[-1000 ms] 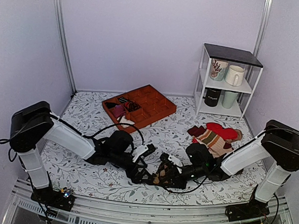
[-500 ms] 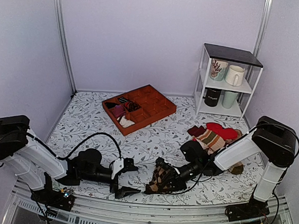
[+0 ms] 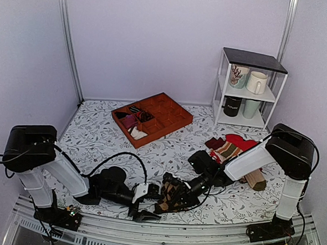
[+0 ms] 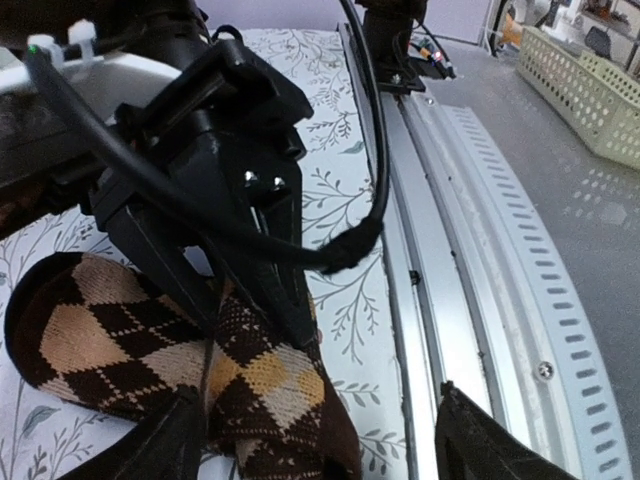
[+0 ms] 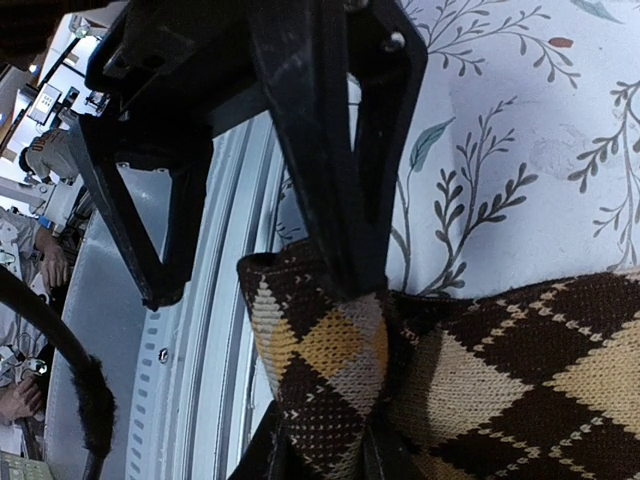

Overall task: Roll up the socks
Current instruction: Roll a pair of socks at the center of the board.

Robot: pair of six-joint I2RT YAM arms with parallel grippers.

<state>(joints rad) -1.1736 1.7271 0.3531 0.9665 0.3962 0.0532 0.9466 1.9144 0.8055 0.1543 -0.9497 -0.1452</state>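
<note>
The dark brown argyle socks point(image 3: 174, 196) lie bunched near the table's front edge, between the two grippers. My right gripper point(image 3: 177, 191) is shut on a folded part of them; in the right wrist view the fold point(image 5: 325, 370) runs down between its fingers point(image 5: 272, 458). My left gripper point(image 3: 147, 202) is open and wide, facing the socks from the left. In the left wrist view the socks point(image 4: 250, 385) lie between its fingers point(image 4: 480, 445), nearer the left one. One left finger point(image 5: 335, 170) touches the fold's top.
An orange compartment tray point(image 3: 172, 118) with small bundles stands at the back. A white shelf point(image 3: 224, 87) holds mugs at the back right. Red and striped socks point(image 3: 234, 146) lie beside the right arm. A metal rail point(image 3: 162, 239) runs along the front edge.
My left gripper pulled back to the left, then came right again to the socks, starting to close. My right gripper has shifted a little left with the socks in it.
</note>
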